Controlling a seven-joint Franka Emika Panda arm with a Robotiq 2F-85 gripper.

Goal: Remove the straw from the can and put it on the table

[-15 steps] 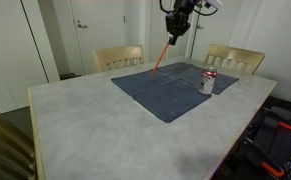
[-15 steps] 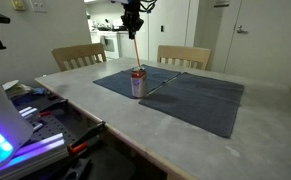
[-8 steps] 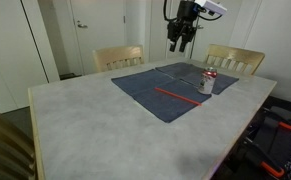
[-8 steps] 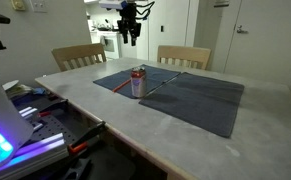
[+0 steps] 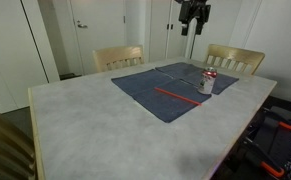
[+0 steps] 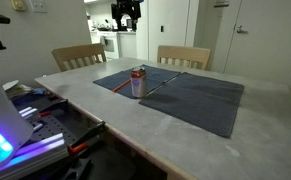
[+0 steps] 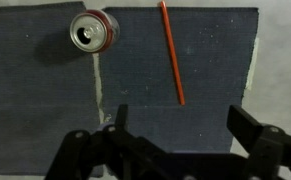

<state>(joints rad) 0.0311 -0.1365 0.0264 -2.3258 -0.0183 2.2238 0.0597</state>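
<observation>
Lying flat on blue mat (image 7: 217, 60): thin red-orange straw (image 7: 172, 52), near can (image 7: 92, 31).

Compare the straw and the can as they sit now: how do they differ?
The straw lies flat; the can stands upright. The straw is thin, long and red-orange; the can is stout and silver with red markings. Both rest on the dark blue cloth, apart from each other.
</observation>
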